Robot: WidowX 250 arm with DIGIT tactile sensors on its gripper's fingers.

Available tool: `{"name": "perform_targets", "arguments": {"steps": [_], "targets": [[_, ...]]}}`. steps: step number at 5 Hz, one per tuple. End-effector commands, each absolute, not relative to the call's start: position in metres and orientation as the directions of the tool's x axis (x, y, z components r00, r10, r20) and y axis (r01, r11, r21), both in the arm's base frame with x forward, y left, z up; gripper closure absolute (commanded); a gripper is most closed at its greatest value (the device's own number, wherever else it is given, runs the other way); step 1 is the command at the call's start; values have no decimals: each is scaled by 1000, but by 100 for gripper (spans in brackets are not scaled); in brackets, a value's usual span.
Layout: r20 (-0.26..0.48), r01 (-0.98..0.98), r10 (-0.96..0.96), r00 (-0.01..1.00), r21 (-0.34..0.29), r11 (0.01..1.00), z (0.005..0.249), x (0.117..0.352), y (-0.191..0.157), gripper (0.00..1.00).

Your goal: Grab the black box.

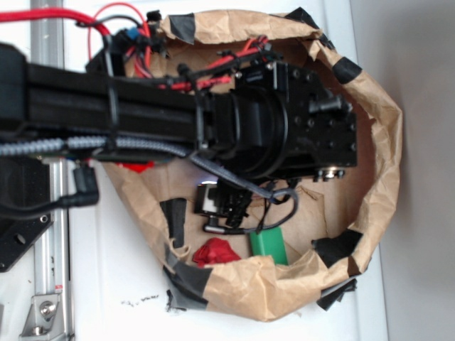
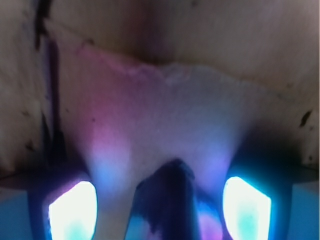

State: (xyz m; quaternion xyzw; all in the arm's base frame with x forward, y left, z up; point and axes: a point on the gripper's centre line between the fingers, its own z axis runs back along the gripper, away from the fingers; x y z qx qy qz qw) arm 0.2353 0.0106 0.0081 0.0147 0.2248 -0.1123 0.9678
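In the wrist view my gripper (image 2: 160, 210) is open, its two glowing fingers (image 2: 72, 212) standing far apart at the bottom corners. Between them, low in the middle, sits a dark blurred block that I take for the black box (image 2: 167, 197); neither finger touches it. It rests on pale brown paper lit pink and blue. In the exterior view the arm's black bolted head (image 1: 313, 131) hangs over the paper nest (image 1: 384, 163) and hides the box.
The nest's crumpled brown paper walls are patched with black tape (image 1: 338, 247). A red crumpled thing (image 1: 217, 251) and a green block (image 1: 269, 245) lie by the near wall. Cables (image 1: 284, 202) loop under the arm.
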Motion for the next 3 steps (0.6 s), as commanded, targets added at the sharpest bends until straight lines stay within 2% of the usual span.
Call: {"name": "perform_targets", "arguments": {"steps": [1, 2, 3], "targets": [[-330, 194, -175, 928, 23, 981, 58, 226, 9, 100], [-202, 134, -125, 971, 30, 991, 108, 231, 15, 100], [-87, 78, -78, 993, -1, 997, 157, 237, 23, 100]]}}
